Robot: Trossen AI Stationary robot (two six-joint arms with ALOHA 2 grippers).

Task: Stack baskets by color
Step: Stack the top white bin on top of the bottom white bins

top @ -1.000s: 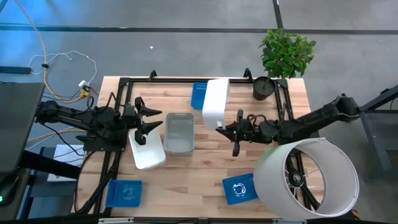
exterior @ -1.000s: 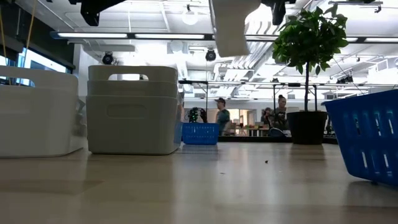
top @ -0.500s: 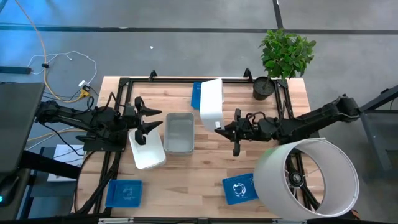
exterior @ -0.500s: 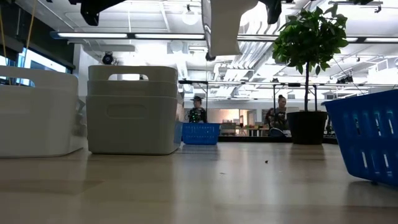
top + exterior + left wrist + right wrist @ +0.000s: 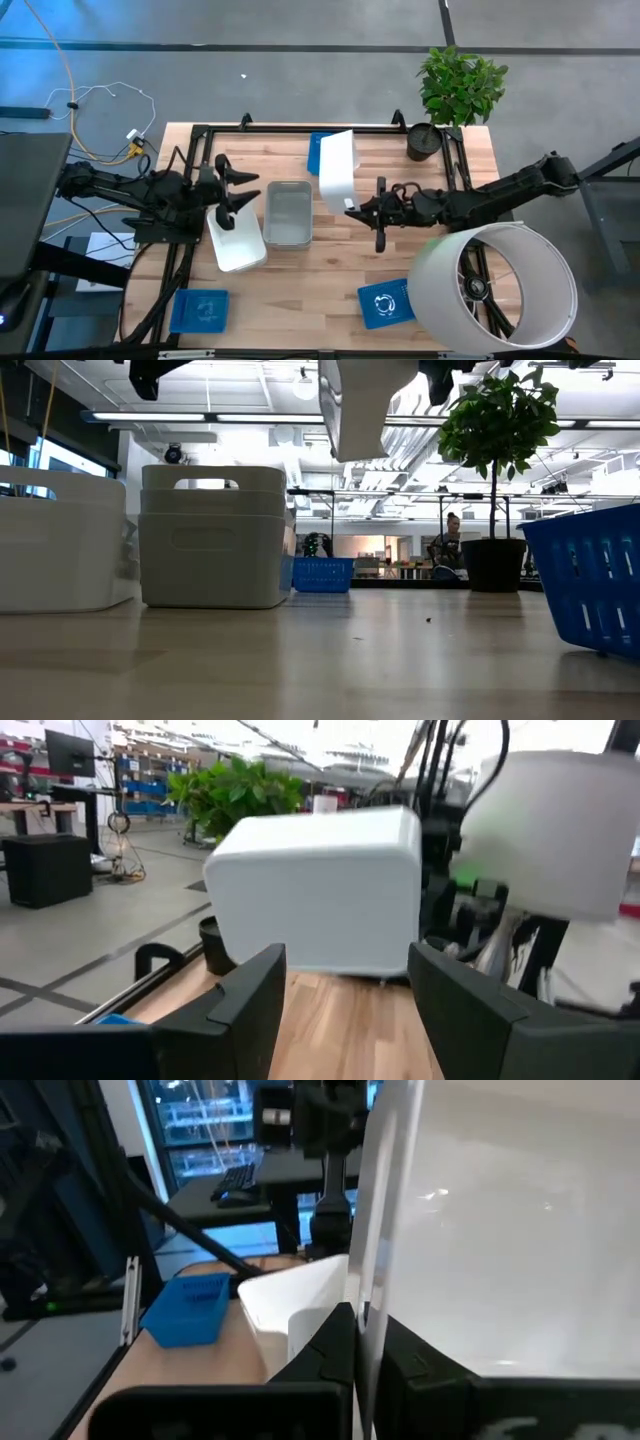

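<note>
My right gripper [image 5: 352,207] is shut on a white basket [image 5: 337,170] and holds it high above the table's middle; the same basket shows at the top of the low view [image 5: 358,405]. In the left wrist view its underside [image 5: 320,890] faces my left arm. A grey basket [image 5: 287,213] and another white basket [image 5: 237,243] stand on their bottoms on the table. My left gripper [image 5: 236,192] hovers open above that white basket and holds nothing. Three blue baskets [image 5: 320,150], [image 5: 200,310], [image 5: 385,303] also sit on the table. My right gripper pinches one wall of the white basket at its rim [image 5: 366,1315], one finger inside the basket and one outside. The fingers come level from the table's right. The basket is lifted clear and tipped on its side, its open side toward my right arm.
A big white cylinder [image 5: 495,290] with a wheel inside stands at the near right. A black pot [image 5: 424,141] with a green plant sits at the far right corner. A black frame [image 5: 300,128] runs along the far edge. People stand in the room beyond the table.
The held white basket has swung a little toward the table's left and turned slightly with my right wrist, staying high and clear of the table.
</note>
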